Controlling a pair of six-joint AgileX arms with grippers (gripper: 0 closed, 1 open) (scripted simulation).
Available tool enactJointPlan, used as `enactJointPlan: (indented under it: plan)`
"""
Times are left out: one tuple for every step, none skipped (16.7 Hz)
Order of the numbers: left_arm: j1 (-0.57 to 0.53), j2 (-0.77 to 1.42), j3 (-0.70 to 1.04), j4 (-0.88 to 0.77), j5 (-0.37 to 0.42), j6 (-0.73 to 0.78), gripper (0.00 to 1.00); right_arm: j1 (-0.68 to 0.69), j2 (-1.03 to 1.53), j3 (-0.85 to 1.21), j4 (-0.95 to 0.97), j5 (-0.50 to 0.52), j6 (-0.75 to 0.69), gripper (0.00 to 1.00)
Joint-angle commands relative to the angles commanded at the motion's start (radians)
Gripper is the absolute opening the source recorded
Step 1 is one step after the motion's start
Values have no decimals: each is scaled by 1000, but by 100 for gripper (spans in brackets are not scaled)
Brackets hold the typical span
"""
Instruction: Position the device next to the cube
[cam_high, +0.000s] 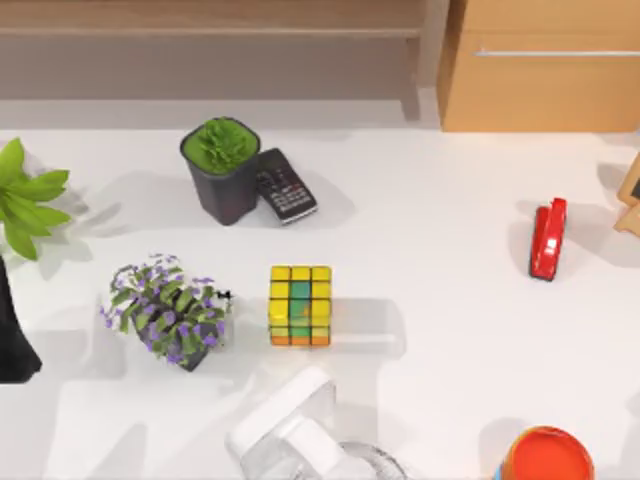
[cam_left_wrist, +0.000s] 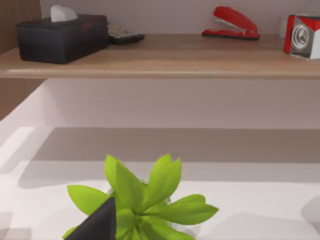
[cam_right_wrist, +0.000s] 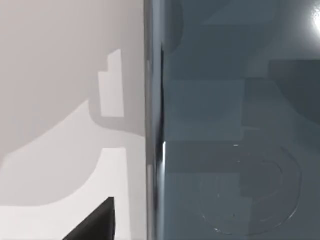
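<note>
Glossy grey-blue device (cam_right_wrist: 235, 125) lies flat on white table (cam_right_wrist: 60, 75).

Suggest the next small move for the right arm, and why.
Probably ease the right pincer down and close on the long edge of the slab phone. Its wrist view looks closely at that glossy edge; no grip is evident. The cube stands mid-table with bare table on its right. Left arm is parked at left.
</note>
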Motion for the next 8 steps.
enactJointPlan:
  plan:
    - [0,0,0,0,0,0,100,-1,2,-2,3,0,1,100]
    - [0,0,0,0,0,0,100,-1,10,-8,15,0,2,100]
    - [0,0,0,0,0,0,100,-1,20,-16,33,0,2,100]
    - [0,0,0,0,0,0,100,-1,32,-26,55,0,3,100]
    - [0,0,0,0,0,0,100,-1,46,-37,80,0,3,100]
    - [0,0,0,0,0,0,100,0,60,-49,107,0,4,100]
    - [0,0,0,0,0,0,100,0,75,-61,134,0,5,100]
    - [0,0,0,0,0,0,100,1,88,-72,158,0,5,100]
